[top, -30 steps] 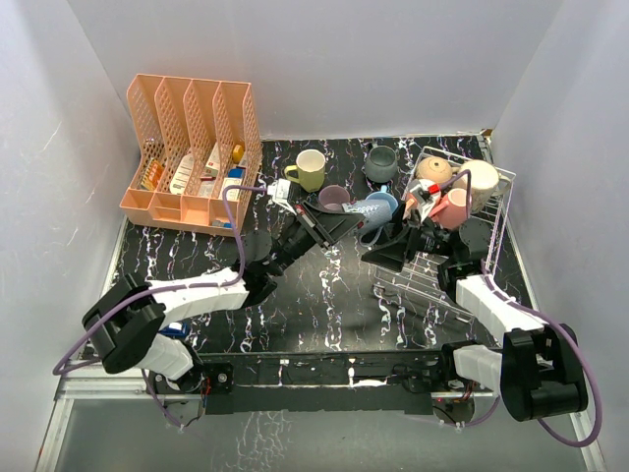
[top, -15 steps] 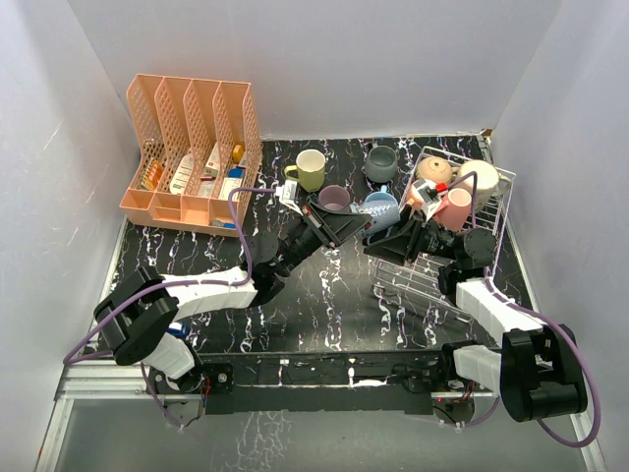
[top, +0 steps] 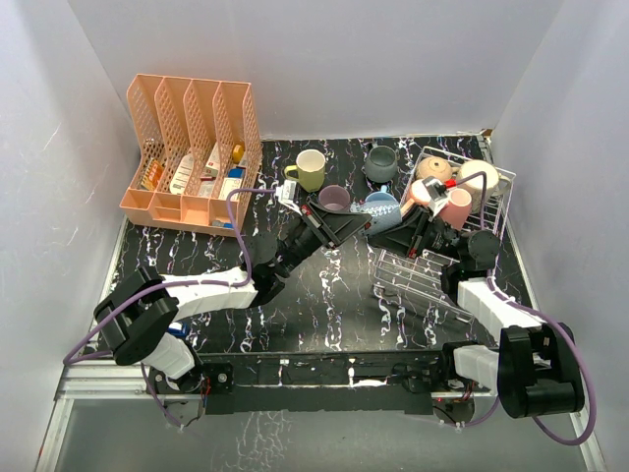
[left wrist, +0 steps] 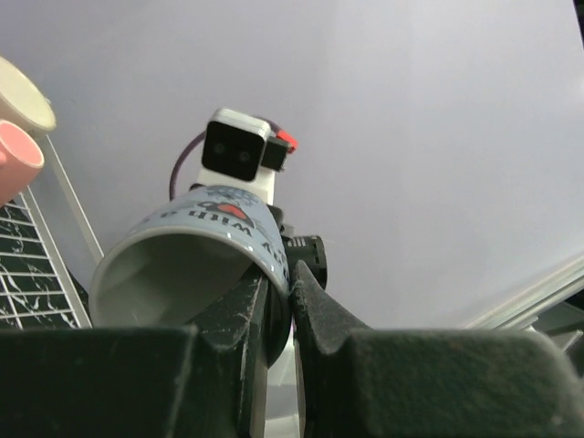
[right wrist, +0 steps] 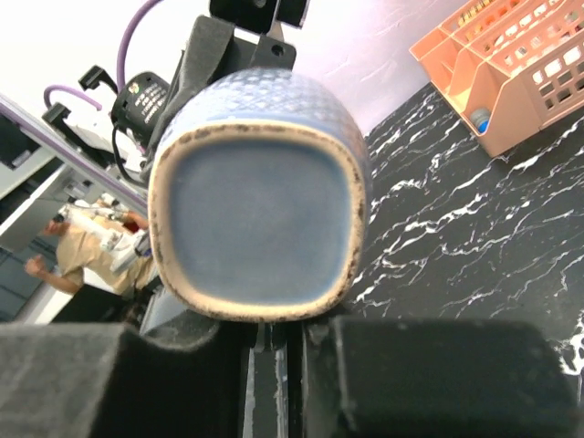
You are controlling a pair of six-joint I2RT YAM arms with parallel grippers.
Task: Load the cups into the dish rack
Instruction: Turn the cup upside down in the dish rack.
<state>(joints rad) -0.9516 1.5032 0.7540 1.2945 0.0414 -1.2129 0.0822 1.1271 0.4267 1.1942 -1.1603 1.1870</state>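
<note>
A light blue cup (top: 379, 208) hangs in the air between both arms, left of the dish rack (top: 425, 278). My left gripper (top: 358, 220) is shut on its rim (left wrist: 274, 260), one finger inside the mouth. My right gripper (top: 401, 226) faces the cup's square base (right wrist: 260, 219); its jaws (right wrist: 274, 351) stand almost together just under the base, on a thin pale strip that looks like the handle. In the rack lie a tan teapot (top: 432, 169), a cream cup (top: 481, 177) and a pink cup (top: 455, 206). On the table stand yellow-green (top: 311, 169), grey (top: 381, 162) and mauve (top: 334, 199) cups.
A peach slotted organizer (top: 192, 147) with small items stands at the back left, also in the right wrist view (right wrist: 511, 73). White walls close in the black marbled table (top: 324, 295) on three sides. The rack's wire side (left wrist: 36, 274) shows at the left wrist view's lower left.
My right gripper has gone from wide open to nearly closed at the light blue cup's base end. The left arm has carried the cup slightly up and to the right, toward the right gripper.
</note>
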